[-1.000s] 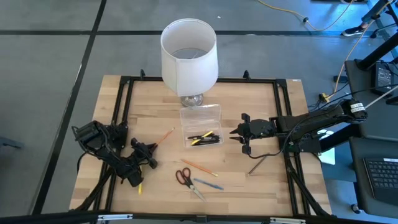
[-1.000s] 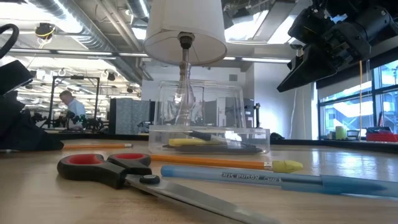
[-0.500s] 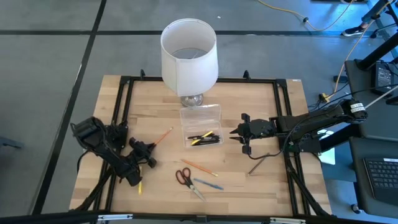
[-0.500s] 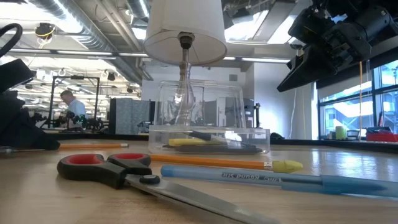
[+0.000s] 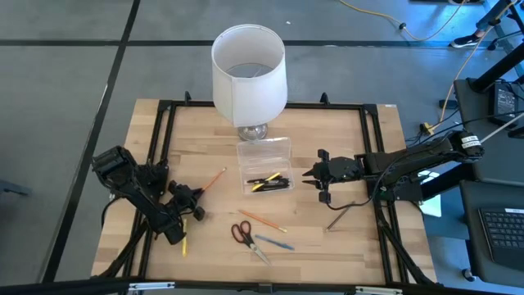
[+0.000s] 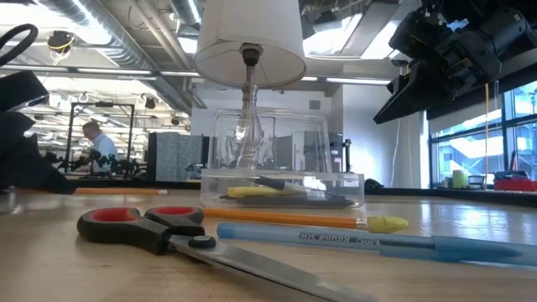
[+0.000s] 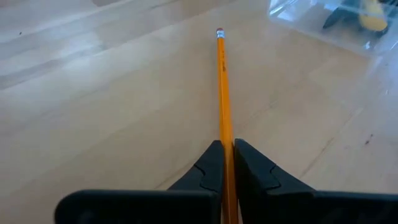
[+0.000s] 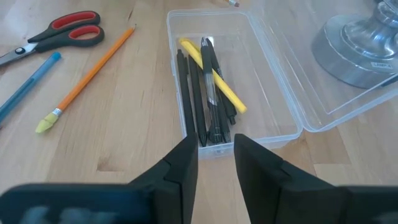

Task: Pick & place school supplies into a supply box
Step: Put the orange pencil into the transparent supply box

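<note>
The clear supply box [image 5: 264, 154] lies open mid-table with black pens and a yellow marker [image 8: 214, 78] inside. My left gripper [image 5: 197, 202] at the left is shut on an orange pencil [image 5: 214, 182]. My right gripper [image 5: 304, 180] hovers open just right of the box [image 8: 267, 74], holding nothing. Red-handled scissors [image 5: 240, 233], a second orange pencil [image 5: 264, 221] and a blue pen [image 5: 274, 242] lie flat on the wood near the front edge. My left gripper pinches the orange pencil's shaft [image 7: 226, 140] between its two fingers, toward the end opposite the free tip [image 7: 219, 31]. The fingers slant down from the table's left and lie along the pencil, which sticks straight out ahead of them toward the box, low over the wood.
A white-shaded lamp [image 5: 248, 74] on a glass base stands behind the box, whose lid [image 5: 264, 147] lies open toward it. A yellow pen [image 5: 183, 243] lies under my left arm. A dark pen [image 5: 337, 215] lies near the right rail. Black rails [image 5: 164, 164] frame the table.
My left gripper has risen a little, and the orange pencil has come up slightly with it. My right gripper has kept still.
</note>
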You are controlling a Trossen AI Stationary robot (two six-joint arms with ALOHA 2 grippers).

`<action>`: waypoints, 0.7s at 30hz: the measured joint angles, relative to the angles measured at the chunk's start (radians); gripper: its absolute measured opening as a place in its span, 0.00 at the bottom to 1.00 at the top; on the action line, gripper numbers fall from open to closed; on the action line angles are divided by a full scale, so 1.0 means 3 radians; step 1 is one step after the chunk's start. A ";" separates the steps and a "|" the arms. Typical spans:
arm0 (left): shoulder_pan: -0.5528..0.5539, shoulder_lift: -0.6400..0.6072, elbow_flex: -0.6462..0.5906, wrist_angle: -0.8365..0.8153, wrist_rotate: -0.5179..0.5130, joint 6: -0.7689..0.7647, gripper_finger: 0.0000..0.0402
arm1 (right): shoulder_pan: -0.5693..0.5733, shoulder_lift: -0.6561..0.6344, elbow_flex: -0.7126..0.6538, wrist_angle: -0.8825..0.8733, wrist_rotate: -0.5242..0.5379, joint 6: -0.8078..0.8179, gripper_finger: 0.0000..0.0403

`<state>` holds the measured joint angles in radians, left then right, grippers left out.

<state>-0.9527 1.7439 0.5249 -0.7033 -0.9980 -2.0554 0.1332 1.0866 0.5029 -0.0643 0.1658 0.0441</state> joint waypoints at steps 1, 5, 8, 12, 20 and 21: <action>0.0000 -0.0001 -0.0001 -0.0001 -0.0053 0.0001 0.03 | 0.0000 -0.0001 0.0000 0.0000 0.0000 0.0000 0.27; 0.0000 -0.0003 0.0001 -0.0008 -0.0239 -0.0012 0.03 | -0.0001 -0.0001 0.0000 0.0001 0.0001 0.0000 0.27; 0.0000 -0.0005 0.0002 -0.0011 -0.0338 -0.0053 0.03 | -0.0001 -0.0001 0.0000 0.0000 0.0001 0.0000 0.27; 0.0000 -0.0006 0.0073 -0.0113 -0.0373 -0.0032 0.03 | -0.0001 -0.0001 -0.0001 0.0000 0.0001 0.0000 0.27; 0.0000 -0.0009 0.0477 -0.0753 -0.0408 0.0058 0.03 | -0.0001 -0.0001 -0.0001 0.0000 0.0000 0.0000 0.27; 0.0000 -0.0009 0.0534 -0.0814 -0.0409 0.0079 0.03 | -0.0001 -0.0001 0.0000 0.0001 0.0001 0.0000 0.27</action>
<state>-0.9527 1.7412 0.6851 -0.9475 -1.1206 -2.0318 0.1331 1.0863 0.5030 -0.0640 0.1661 0.0441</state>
